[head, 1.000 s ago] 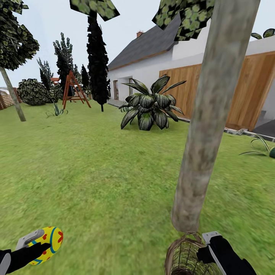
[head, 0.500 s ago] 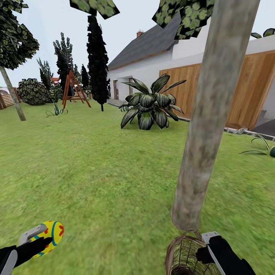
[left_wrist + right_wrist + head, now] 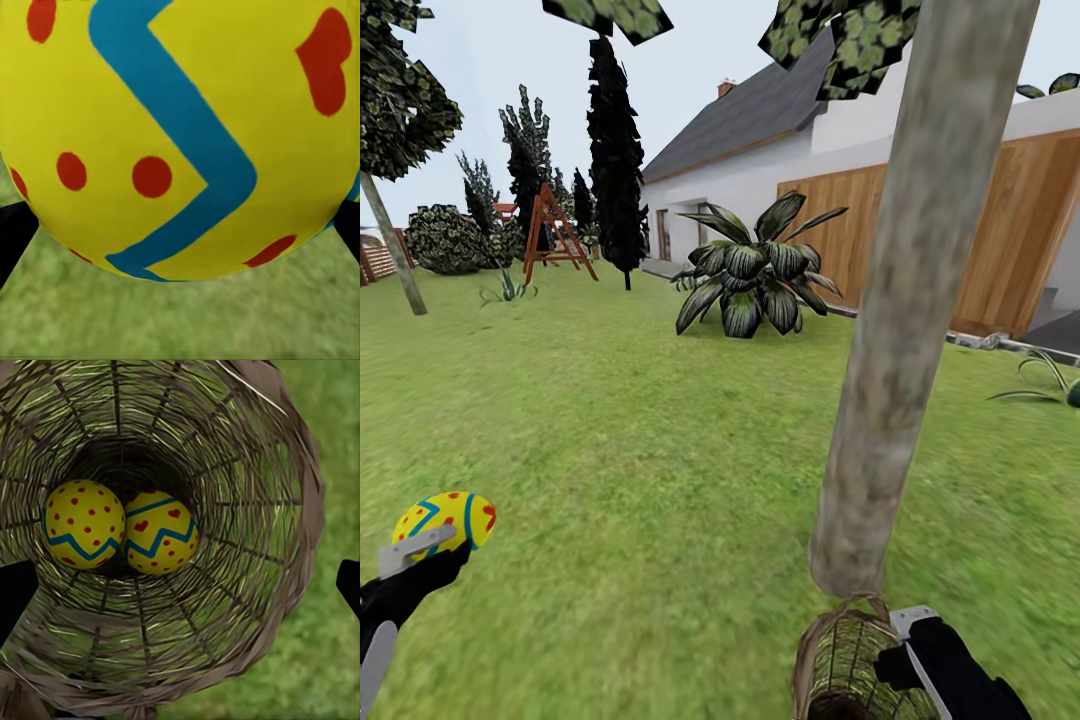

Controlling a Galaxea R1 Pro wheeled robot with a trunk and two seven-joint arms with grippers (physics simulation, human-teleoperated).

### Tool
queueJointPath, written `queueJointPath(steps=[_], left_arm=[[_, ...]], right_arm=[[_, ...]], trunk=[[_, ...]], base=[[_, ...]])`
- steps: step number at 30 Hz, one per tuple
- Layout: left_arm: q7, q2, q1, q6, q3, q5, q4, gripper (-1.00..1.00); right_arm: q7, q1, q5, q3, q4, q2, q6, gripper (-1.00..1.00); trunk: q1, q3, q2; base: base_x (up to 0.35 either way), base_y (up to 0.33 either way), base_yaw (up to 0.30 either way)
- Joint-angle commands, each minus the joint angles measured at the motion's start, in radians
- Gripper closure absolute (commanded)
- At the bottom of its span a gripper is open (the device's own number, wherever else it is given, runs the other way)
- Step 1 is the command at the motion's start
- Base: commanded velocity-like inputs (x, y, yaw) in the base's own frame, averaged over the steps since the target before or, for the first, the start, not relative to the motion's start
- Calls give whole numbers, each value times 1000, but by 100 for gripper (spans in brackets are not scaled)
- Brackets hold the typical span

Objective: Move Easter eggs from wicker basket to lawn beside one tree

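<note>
1. The left gripper [image 3: 422, 545], at the lower left of the head view, pinches one Easter egg [image 3: 444, 520] clear of the lawn [image 3: 640, 470]; in the left wrist view the held egg [image 3: 176, 135] hangs above grass.
2. The wicker basket [image 3: 845, 665] sits at the bottom edge, right of centre, touching the foot of the tree [image 3: 905, 330].
3. In the right wrist view two eggs lie side by side deep in the basket [image 3: 247, 472]: both with dots [image 3: 82, 523] and a zigzag.
4. The right gripper [image 3: 920, 655] hovers just beside the basket rim, its dark fingers spread at the view's edges, holding nothing.
5. Judged so: no egg is visibly set down yet; one is out, two remain.
</note>
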Motion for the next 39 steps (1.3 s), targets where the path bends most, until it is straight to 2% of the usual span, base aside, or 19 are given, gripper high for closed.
queueJointPath(steps=[1,4,7,13,20,25,26,27,28,29,33,39], left_arm=[[3,1,-1,4,0,11,1,100],[1,-2,-1,3,-5,11,6,100],[3,-23,-1,2,-8,10,7,100],[5,-40,-1,2,-9,7,8,100],[4,-43,-1,2,-10,6,13,100],[-1,-46,-1,-40,-12,8,11,100],[-1,-57,-1,-43,-12,7,10,100],[1,-83,-1,-46,-11,5,9,100],[-2,-98,-1,-47,-10,3,9,100],[-3,-104,-1,-47,-9,3,10,100],[-2,-108,-1,-47,-9,2,9,100],[7,-107,-1,-46,-3,5,12,100]], right_arm=[[8,0,11,4,-1,-1,5,-100],[8,-1,11,4,-1,-1,5,-100],[8,0,12,4,-1,-1,5,-100],[8,-1,12,4,-1,-1,5,-100],[9,-1,10,6,-2,-1,1,-100],[10,0,0,1,-1,-7,-3,-100],[10,0,-1,1,-1,-8,-2,-100],[10,0,-1,1,-1,-8,-2,-100],[10,0,-1,2,-1,-8,-3,-100],[10,0,-1,3,-1,-8,-4,-100],[7,-1,3,1,9,-6,4,-100],[5,0,7,4,11,-5,5,-100]], trunk=[[4,-4,-8],[15,-14,-29],[27,-23,-50],[50,-42,-92],[77,-64,-141],[88,-73,-162],[88,-73,-162],[88,-73,-162],[88,-73,-162],[88,-73,-162],[88,-73,-162],[111,-92,-204]], base=[[0,0,0],[0,0,0],[0,0,0],[0,0,0],[0,0,0],[0,0,0],[0,0,0],[0,0,0],[0,0,0],[0,0,0],[0,0,0],[0,0,0]])
